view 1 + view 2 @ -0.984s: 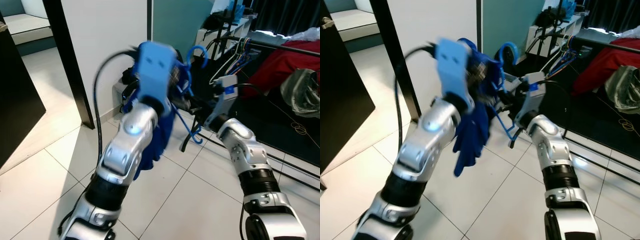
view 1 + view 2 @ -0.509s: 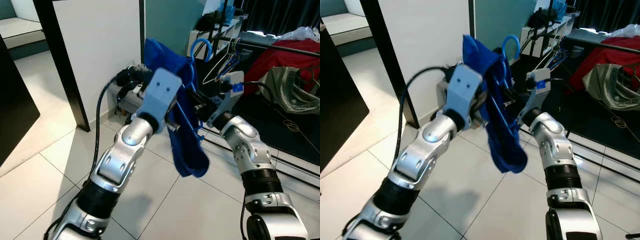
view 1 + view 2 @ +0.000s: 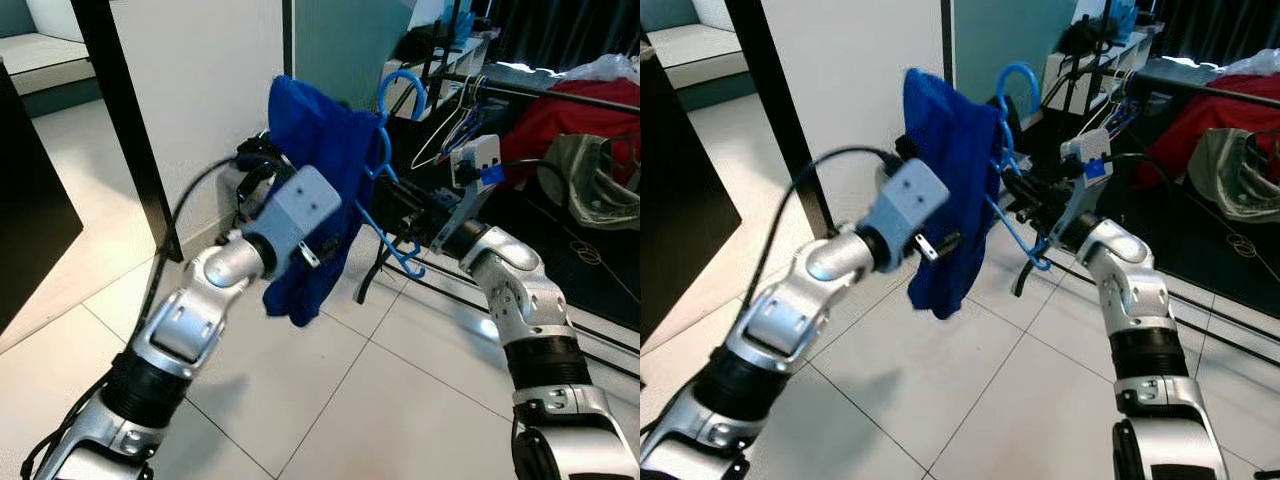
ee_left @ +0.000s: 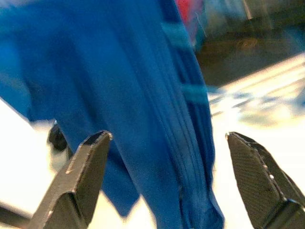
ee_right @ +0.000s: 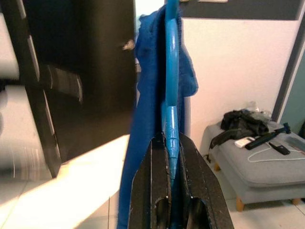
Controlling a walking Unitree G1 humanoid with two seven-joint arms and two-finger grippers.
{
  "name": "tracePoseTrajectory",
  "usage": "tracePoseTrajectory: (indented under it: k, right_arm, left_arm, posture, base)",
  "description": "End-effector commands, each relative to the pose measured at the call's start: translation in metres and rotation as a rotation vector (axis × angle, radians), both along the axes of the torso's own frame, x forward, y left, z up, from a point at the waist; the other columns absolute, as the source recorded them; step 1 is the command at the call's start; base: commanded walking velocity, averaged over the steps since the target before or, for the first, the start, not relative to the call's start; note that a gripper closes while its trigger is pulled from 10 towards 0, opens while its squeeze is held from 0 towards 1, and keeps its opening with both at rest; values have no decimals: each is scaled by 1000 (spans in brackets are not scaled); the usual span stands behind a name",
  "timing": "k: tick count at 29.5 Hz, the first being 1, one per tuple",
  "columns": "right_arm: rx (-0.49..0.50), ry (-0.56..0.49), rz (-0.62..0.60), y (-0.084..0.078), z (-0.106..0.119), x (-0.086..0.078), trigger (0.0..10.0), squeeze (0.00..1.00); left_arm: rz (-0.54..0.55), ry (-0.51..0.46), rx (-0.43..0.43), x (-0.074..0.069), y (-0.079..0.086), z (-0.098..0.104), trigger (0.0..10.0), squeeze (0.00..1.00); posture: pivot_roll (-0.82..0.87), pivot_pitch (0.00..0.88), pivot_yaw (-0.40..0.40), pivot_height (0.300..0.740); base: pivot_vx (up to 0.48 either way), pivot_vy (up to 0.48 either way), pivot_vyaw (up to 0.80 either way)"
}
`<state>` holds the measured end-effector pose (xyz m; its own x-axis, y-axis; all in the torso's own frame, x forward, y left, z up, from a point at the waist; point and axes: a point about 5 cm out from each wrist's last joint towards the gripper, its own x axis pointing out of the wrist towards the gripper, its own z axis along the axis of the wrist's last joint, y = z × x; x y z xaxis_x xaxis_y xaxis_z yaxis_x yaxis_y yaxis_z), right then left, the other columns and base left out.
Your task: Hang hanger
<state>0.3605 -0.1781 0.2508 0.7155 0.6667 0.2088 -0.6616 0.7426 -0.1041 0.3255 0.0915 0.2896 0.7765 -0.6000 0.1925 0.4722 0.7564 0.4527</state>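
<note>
Pinching the blue hanger between its pressed-together fingers, my right gripper holds it up above the tiled floor. A blue garment drapes over it. My left gripper, fingers spread, sits just beside that cloth.

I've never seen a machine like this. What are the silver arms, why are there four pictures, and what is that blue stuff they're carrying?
It is a humanoid robot seen through its own cameras. Two pictures come from the eyes in its head, looking down at its silver arms; the other two come from a camera on each wrist, looking along that gripper's black fingers.

The right gripper is shut on a blue hanger with a blue garment draped over it. The left gripper is open, with the garment between its fingers.

Ahead stands a clothes rail with other hangers on it, above a white tiled floor.
</note>
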Motion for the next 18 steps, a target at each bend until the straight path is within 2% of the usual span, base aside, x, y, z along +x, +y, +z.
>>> tracePoseTrajectory:
  k: [1, 2, 3, 4, 5, 6, 7, 10, 15, 16, 17, 18]
  right_arm:
    - [-9, -43, 62, -5, 9, -8, 0, 0]
    - [-9, -43, 62, -5, 9, -8, 0, 0]
    - [-20, -47, 124, -8, 9, -15, 0, 0]
    - [-20, -47, 124, -8, 9, -15, 0, 0]
    - [-19, -42, 195, -11, 9, -23, 0, 0]
    - [-15, -36, 265, -12, 8, -31, 0, 0]
    - [-15, -36, 265, -12, 8, -31, 0, 0]
    - [-26, -11, 388, -10, 5, -44, 0, 0]
    - [-34, -5, 412, -10, 4, -46, 0, 0]
    - [-47, 2, 468, -5, 3, -50, 0, 0]
    - [-71, 14, 562, 3, 1, -56, 0, 0]
    - [-71, 14, 562, 3, 1, -56, 0, 0]
  left_arm:
    - [-87, -57, -112, -9, 11, 27, 10000, 1000]
    - [-87, -57, -112, -9, 11, 27, 10000, 1000]
    - [-149, -70, -162, -15, 20, 38, 10000, 102]
    - [-149, -70, -162, -15, 20, 38, 10000, 102]
    - [-221, -85, -154, -23, 28, 45, 10000, 0]
    - [-295, -93, -127, -31, 33, 49, 10000, 0]
    - [-295, -93, -127, -31, 33, 49, 10000, 0]
    - [-441, -89, -72, -45, 36, 53, 10000, 0]
    - [-471, -88, -66, -48, 36, 54, 10000, 0]
    - [-510, -55, 8, -50, 38, 53, 10000, 0]
    - [-521, -6, 136, -47, 42, 49, 10000, 0]
    - [-521, -6, 136, -47, 42, 49, 10000, 0]
  posture:
    - [5, 24, -22, 740]
    - [5, 24, -22, 740]
    - [10, 25, -26, 740]
    - [10, 25, -26, 740]
    - [11, 28, -25, 740]
    - [10, 28, -24, 740]
    - [10, 28, -24, 740]
    - [13, 26, -26, 740]
    - [13, 26, -26, 740]
    - [28, 32, -21, 740]
    - [37, 32, -21, 740]
    - [37, 32, -21, 740]
  base:
    - [0, 0, 0]
    - [0, 0, 0]
    - [0, 0, 0]
    - [0, 0, 0]
    - [0, 0, 0]
    - [0, 0, 0]
    - [0, 0, 0]
    - [0, 0, 0]
    - [0, 0, 0]
    - [0, 0, 0]
    - [0, 0, 0]
    - [0, 0, 0]
